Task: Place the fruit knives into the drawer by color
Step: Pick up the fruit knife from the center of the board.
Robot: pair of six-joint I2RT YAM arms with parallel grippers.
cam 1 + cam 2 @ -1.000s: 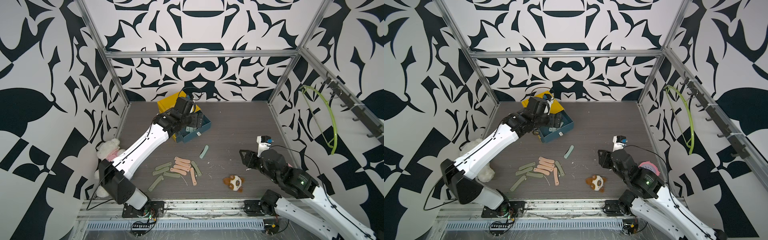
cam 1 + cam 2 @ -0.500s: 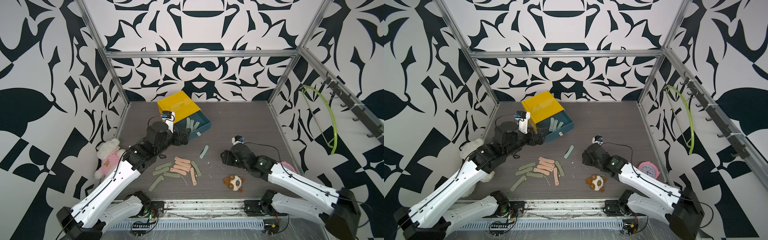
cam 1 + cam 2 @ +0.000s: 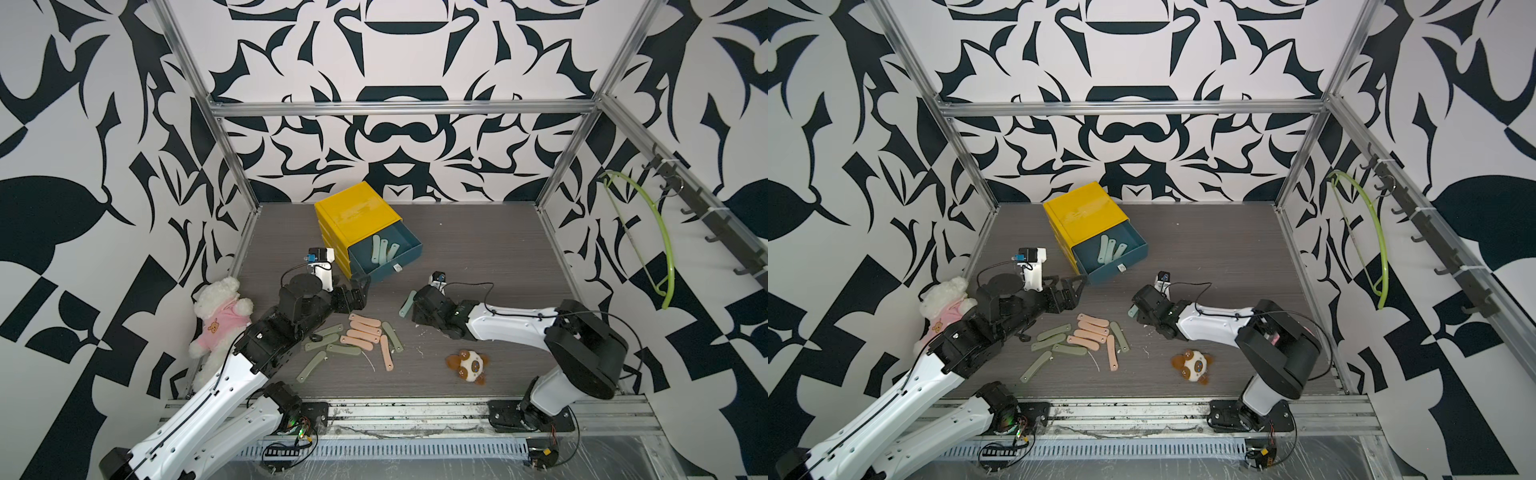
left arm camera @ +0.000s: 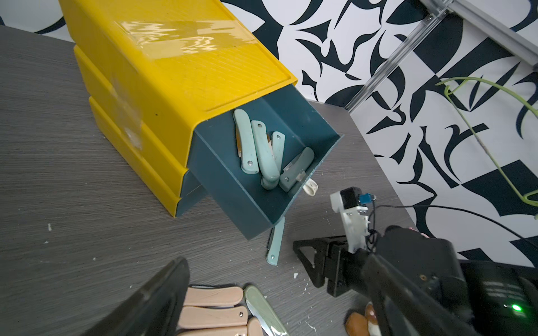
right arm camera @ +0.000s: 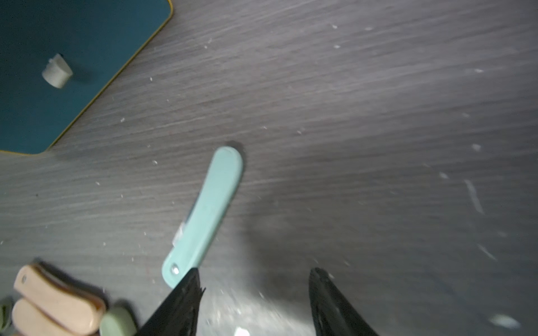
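The drawer cabinet (image 3: 357, 216) (image 3: 1084, 216) is yellow, and its top teal drawer (image 3: 395, 266) (image 4: 241, 203) is pulled out. Several teal fruit knives (image 3: 382, 251) (image 4: 256, 151) lie inside it. One teal knife (image 3: 407, 303) (image 5: 203, 215) lies alone on the table. My right gripper (image 3: 417, 307) (image 5: 254, 272) is open just beside that knife's riveted end, with nothing between its fingers. Peach knives (image 3: 363, 332) (image 3: 1090, 330) and olive knives (image 3: 328, 349) (image 3: 1054, 345) lie in a cluster mid-table. My left gripper (image 3: 360, 293) (image 4: 275, 261) hangs wide open and empty between the drawer's front corner and this cluster.
A brown-and-white plush toy (image 3: 467, 365) lies near the front, right of the knives. By the left wall sits a white teddy in a pink shirt (image 3: 220, 320), close to my left arm. A green hanger (image 3: 648, 249) hangs on the right wall.
My left gripper has pulled back from over the drawer toward the front, uncovering it. My right arm has reached forward and leftward, down to the lone teal knife.
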